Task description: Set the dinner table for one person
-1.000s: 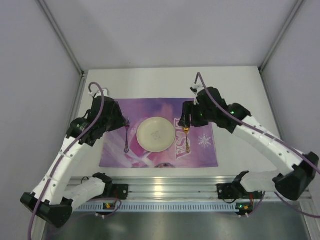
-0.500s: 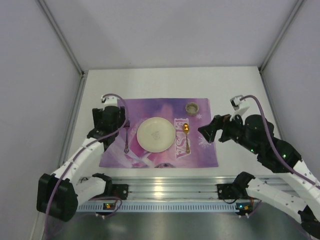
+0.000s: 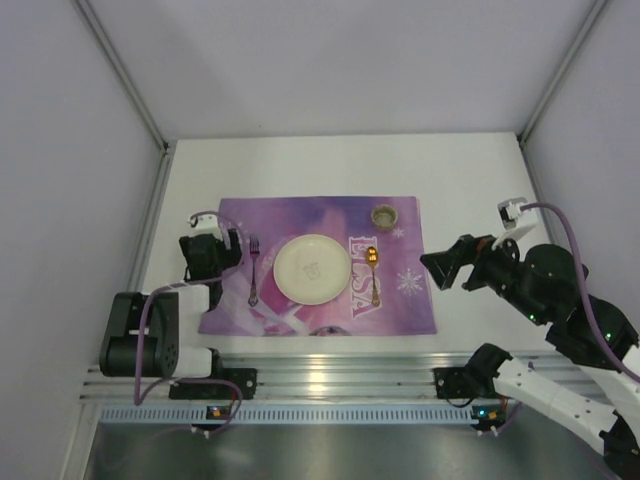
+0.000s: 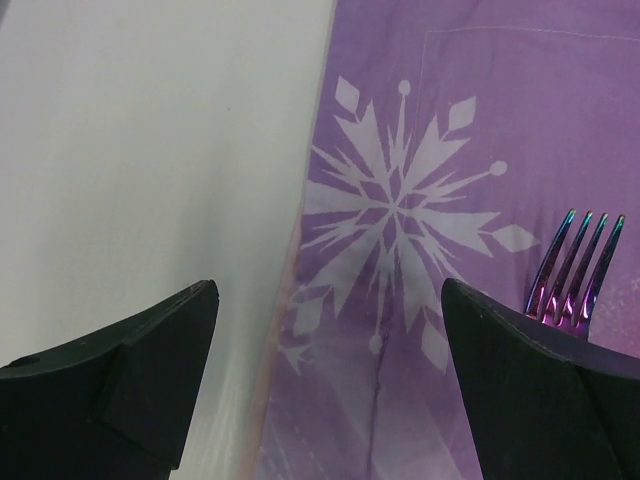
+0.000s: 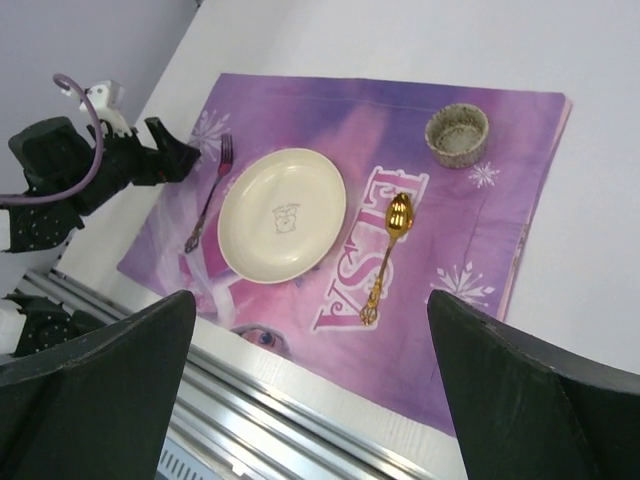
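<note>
1. The dinner table (image 3: pixel 300 165) is lying under everything, carrying the purple placemat (image 3: pixel 300 215) near its front edge
2. Only the right arm is drawing back from where it was half a second ago: the left gripper (image 4: pixel 328 295) is hanging spread over the placemat's left edge, the right gripper (image 5: pixel 310 300) spread, empty, beyond its right edge
3. The plate (image 3: pixel 312 268), fork (image 3: pixel 254 270), spoon (image 3: pixel 372 275) and small cup (image 3: pixel 383 215) are sitting arranged; the setting is looking finished, so only parking the arms is remaining

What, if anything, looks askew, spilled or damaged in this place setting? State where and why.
Nothing stands out. The plate sits centred on the placemat, fork to its left, spoon to its right, both roughly straight. The small bowl stands upright at the far right corner. No spills or damage show.
</note>
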Robot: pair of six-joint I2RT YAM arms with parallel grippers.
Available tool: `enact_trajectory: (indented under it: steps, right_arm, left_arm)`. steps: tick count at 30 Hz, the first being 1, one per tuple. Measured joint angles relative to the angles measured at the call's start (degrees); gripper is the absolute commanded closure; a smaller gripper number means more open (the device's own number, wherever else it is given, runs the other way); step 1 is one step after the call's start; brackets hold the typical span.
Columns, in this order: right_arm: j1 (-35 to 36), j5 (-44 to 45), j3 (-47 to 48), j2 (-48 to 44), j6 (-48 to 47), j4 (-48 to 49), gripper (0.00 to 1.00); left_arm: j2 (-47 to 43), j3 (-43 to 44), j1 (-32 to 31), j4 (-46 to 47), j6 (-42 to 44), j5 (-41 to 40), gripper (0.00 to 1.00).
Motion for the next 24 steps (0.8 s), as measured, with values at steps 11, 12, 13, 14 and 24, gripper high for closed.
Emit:
enact_trajectory:
  steps: [11,12,13,14,24]
  right_arm:
    - [0.02,2.32,-0.33,-8.22,3.58,-10.64,0.0]
    - [0.02,2.49,-0.61,-9.33,4.13,-11.3,0.0]
    - [0.02,2.71,-0.79,-10.08,4.72,-12.0,0.0]
    - [0.02,2.93,-1.05,-10.49,5.2,-12.2,0.0]
    - [0.02,4.46,-2.03,-10.01,5.9,-12.22,0.0]
  left_arm:
    - [11.41,2.16,2.45,14.49,0.31,8.37,0.01]
    - [11.43,1.57,2.45,16.22,0.33,8.76,0.02]
    - [11.72,0.24,2.43,20.35,0.44,9.31,0.02]
    - [11.98,-1.07,2.38,24.04,0.46,9.51,0.02]
    - [12.79,-2.05,1.4,28.04,1.38,7.91,0.02]
